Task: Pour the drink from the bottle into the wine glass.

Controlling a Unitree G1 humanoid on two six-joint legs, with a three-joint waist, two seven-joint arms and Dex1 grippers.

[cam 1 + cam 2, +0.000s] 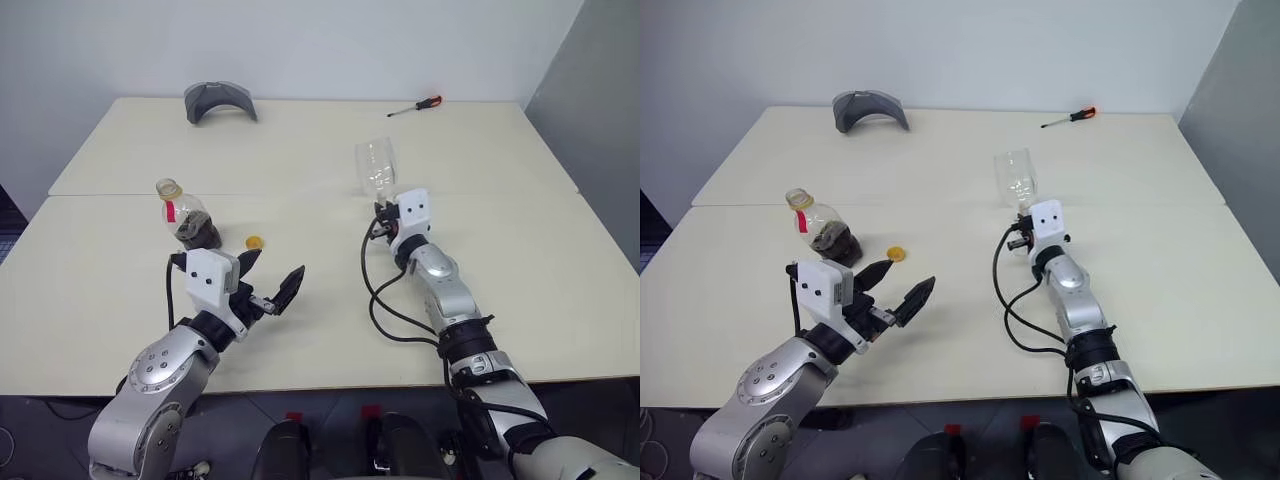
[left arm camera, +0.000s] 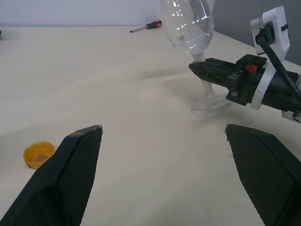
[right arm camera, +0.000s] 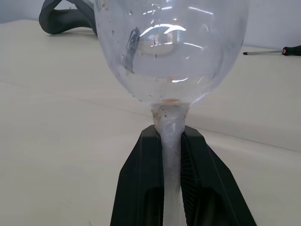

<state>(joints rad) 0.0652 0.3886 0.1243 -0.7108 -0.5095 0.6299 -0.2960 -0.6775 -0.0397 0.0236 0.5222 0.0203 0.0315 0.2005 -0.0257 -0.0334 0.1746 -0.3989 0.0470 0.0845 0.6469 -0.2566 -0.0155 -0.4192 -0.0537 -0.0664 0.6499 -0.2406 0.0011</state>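
A wide cream counter (image 1: pixel 320 300) fills the scene. At its far edge lie a grey curved object (image 1: pixel 220 101) and, well apart to the right, a red-handled screwdriver (image 1: pixel 416 105). The right end effector (image 3: pixel 171 141) is clamped on the stem of the empty wine glass (image 1: pixel 376 166), which stands upright at centre. The left end effector (image 1: pixel 268 278) hovers with fingers spread wide, holding nothing. Just beyond it stands the uncapped bottle (image 1: pixel 185 214), with dark drink (image 1: pixel 197 233) low inside. The yellow cap (image 1: pixel 254 241) lies beside the bottle.
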